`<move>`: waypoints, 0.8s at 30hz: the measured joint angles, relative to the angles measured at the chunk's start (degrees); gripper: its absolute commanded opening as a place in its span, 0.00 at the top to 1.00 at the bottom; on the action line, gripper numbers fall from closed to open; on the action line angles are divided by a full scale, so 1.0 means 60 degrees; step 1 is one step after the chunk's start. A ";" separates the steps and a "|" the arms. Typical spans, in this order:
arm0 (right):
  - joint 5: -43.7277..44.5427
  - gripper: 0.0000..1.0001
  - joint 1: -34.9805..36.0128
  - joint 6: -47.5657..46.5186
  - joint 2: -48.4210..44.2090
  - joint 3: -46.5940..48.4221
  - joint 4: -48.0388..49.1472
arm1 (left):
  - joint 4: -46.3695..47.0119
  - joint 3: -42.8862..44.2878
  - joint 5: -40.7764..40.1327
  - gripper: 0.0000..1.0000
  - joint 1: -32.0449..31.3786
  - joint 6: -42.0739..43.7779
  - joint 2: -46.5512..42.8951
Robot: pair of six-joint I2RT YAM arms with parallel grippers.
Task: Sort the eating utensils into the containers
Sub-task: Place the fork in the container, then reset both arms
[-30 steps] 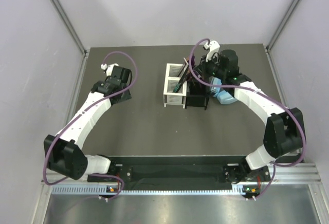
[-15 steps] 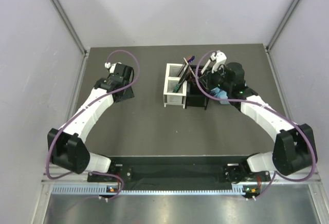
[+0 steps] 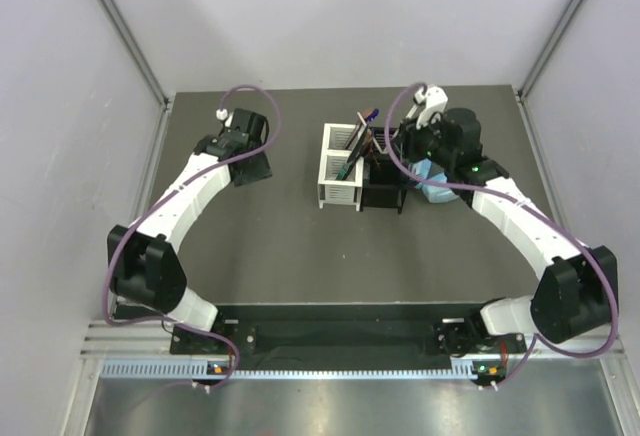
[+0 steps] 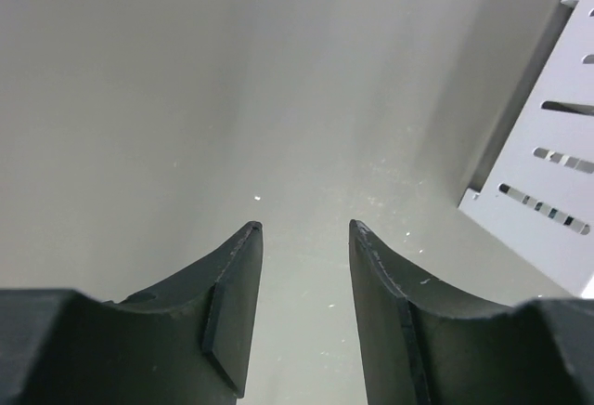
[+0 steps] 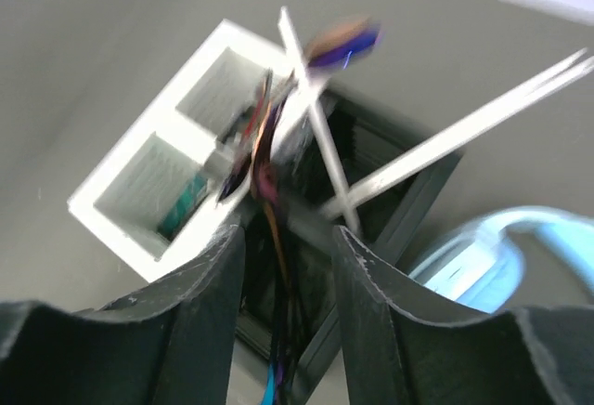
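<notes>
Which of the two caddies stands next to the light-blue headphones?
The black caddy. It stands between the white caddy and the headphones, so only the black one has the headphones at its side.

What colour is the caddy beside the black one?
White caddy; clearest in the top external view.

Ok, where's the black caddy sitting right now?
In the top view the black caddy stands toward the far middle of the table, immediately right of the white caddy, with the light-blue headphones on its other side.
</notes>
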 measured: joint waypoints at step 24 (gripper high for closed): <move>0.4612 0.35 -0.1978 0.1151 -0.0856 0.2412 -0.3410 | -0.0186 0.2087 0.2106 0.50 0.0000 0.0142 0.2437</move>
